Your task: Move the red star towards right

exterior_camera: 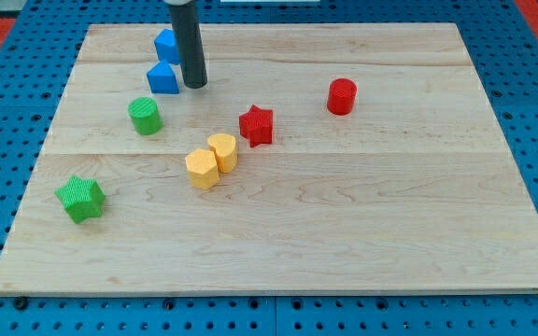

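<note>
In the camera view, my tip is resting on the wooden board, a bare rod grasping nothing, just right of a blue triangular block. The red star is sitting below and right of my tip, apart from it, with two touching yellow blocks lower still.

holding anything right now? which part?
Nothing held. My tip rests on the board beside the blue blocks, well apart from the red star.
</note>
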Available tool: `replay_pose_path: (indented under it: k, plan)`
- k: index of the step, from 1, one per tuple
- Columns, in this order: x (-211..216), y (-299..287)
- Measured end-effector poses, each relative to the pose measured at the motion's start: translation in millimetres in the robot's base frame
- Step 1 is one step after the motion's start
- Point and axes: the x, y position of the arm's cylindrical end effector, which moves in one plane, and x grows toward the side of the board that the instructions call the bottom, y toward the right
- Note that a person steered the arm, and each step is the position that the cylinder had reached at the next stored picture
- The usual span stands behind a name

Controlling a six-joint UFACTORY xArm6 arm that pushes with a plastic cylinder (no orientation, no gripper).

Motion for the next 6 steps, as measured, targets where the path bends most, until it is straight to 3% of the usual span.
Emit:
replay_pose_path:
  k: [2, 5, 6]
  plan:
    - [35.0, 144.1]
    - [45.0, 33.2]
    - [74.4, 44.5]
